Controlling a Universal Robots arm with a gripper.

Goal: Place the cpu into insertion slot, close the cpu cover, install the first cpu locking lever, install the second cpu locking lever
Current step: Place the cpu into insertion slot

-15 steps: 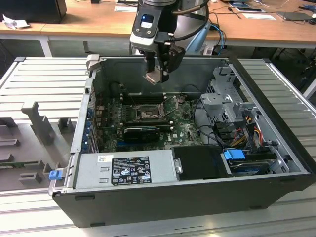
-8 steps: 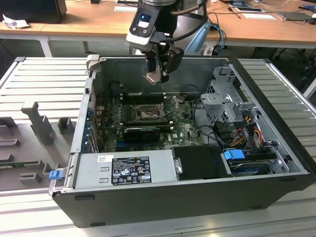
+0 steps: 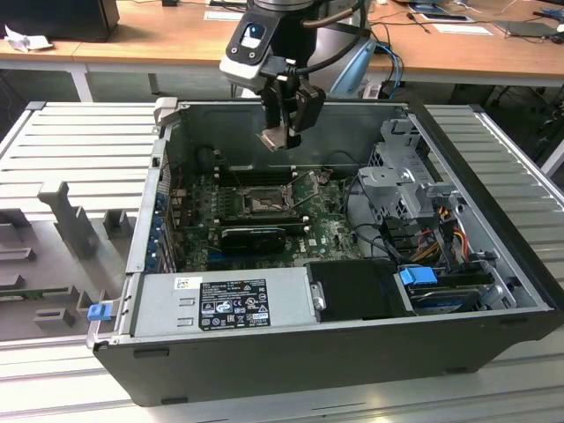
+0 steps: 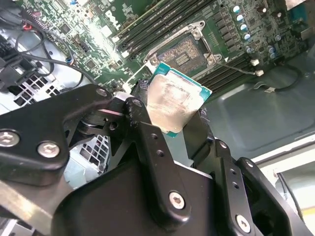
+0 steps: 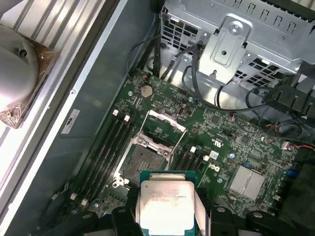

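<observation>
**A:** Progress?

**B:** Step one is underway and not finished. The gripper (image 4: 170, 118) pinches the cpu (image 4: 174, 101) by two opposite edges, metal top facing both wrist views. The cpu (image 3: 275, 139) hangs in the air high over the slot (image 3: 263, 204), well apart from it, at the mouth of the open case (image 3: 264, 370).

**A:** Slot ready?

**B:** It looks bare: the first wrist view shows a dark contact field in the slot (image 5: 142, 163). The cover (image 5: 165, 129) stands tilted up at one edge of the slot. A lever (image 4: 237, 67) pokes out free beside the slot. My read is that seating, cover and both levers are all left to do.

**A:** Room to move?

**B:** The air straight above the slot is open. Memory slots (image 5: 106, 152) run just beside the slot on two sides. The drive cage (image 5: 236, 44) and cables (image 5: 197, 73) sit well apart from it.

**A:** Tight edges?

**B:** I judge the slot's rim and the raised cover to be the closest. The fingers (image 4: 140, 105) flank the cpu, so clearance there looks slim.
</observation>
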